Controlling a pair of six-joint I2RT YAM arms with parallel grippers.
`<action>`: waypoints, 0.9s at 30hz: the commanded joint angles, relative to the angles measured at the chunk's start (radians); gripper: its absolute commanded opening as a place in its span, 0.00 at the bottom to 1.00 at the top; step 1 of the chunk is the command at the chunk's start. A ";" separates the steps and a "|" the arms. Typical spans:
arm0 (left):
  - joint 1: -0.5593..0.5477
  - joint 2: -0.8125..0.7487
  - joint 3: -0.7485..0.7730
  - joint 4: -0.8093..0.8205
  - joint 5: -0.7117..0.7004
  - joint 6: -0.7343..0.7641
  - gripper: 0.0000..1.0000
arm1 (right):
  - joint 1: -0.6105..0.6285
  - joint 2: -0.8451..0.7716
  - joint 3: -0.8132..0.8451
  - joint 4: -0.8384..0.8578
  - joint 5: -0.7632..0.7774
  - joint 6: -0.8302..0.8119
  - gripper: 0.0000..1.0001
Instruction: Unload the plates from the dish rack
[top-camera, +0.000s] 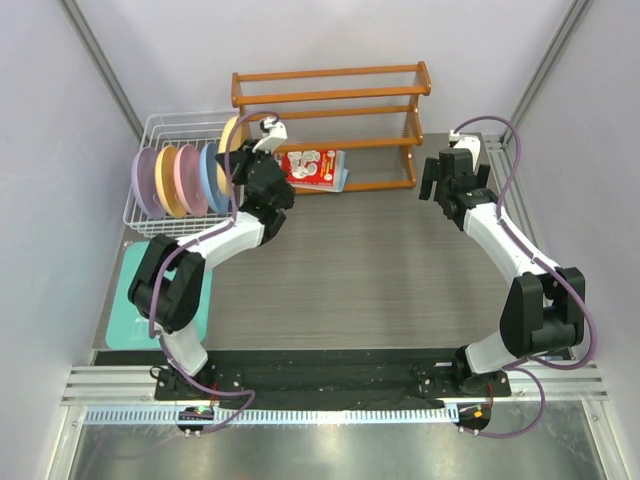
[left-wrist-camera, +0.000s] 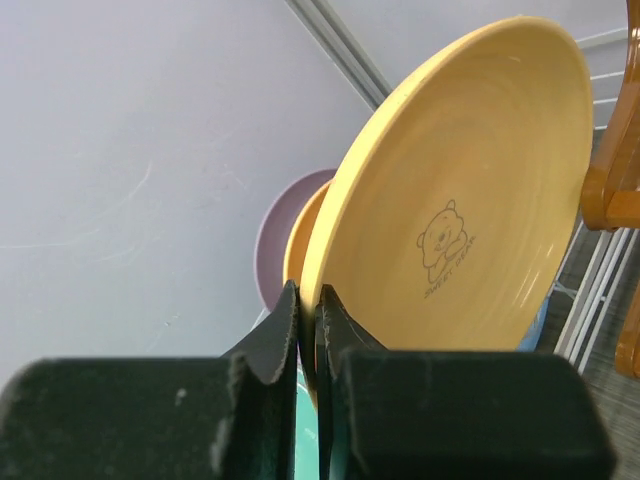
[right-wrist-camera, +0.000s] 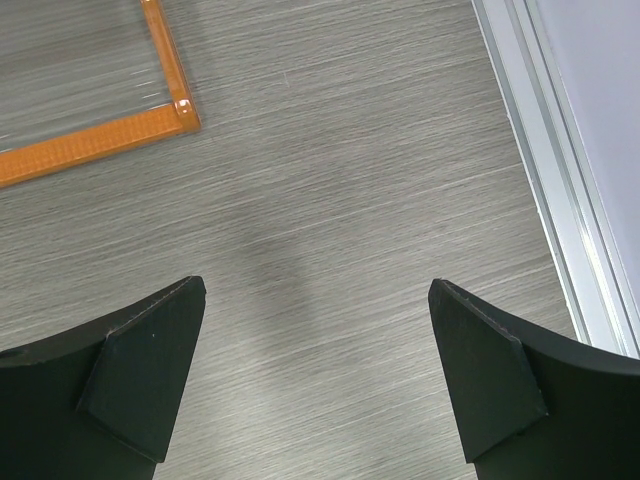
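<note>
The white wire dish rack (top-camera: 152, 130) stands at the back left. In it stand on edge a lavender plate (top-camera: 145, 183), a yellow-orange plate (top-camera: 168, 182), a pink plate (top-camera: 188, 178) and a light blue plate (top-camera: 211, 176). My left gripper (top-camera: 244, 158) is shut on the rim of the second yellow-orange plate (top-camera: 231, 137), at the rack's right end and higher than the others. In the left wrist view my gripper (left-wrist-camera: 312, 300) pinches that plate (left-wrist-camera: 460, 200), which has a bear print; the lavender plate (left-wrist-camera: 275, 235) shows behind. My right gripper (top-camera: 442, 178) is open and empty over the table (right-wrist-camera: 330, 200).
A brown wooden shelf (top-camera: 330, 108) stands at the back centre, with a red and white packet (top-camera: 315, 166) under it. Its orange foot (right-wrist-camera: 100, 140) shows in the right wrist view. A teal mat (top-camera: 128, 305) lies at the left, in front of the rack. Grey walls close both sides.
</note>
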 joint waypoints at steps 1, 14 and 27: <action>-0.033 -0.057 0.056 0.284 -0.057 0.201 0.00 | 0.004 -0.020 0.029 0.008 -0.007 -0.005 1.00; -0.186 -0.316 0.272 -1.367 0.276 -1.034 0.00 | 0.005 -0.123 0.029 -0.033 -0.154 0.075 1.00; -0.198 -0.217 0.085 -1.219 0.990 -1.315 0.00 | 0.011 -0.396 -0.319 0.146 -0.605 0.265 0.99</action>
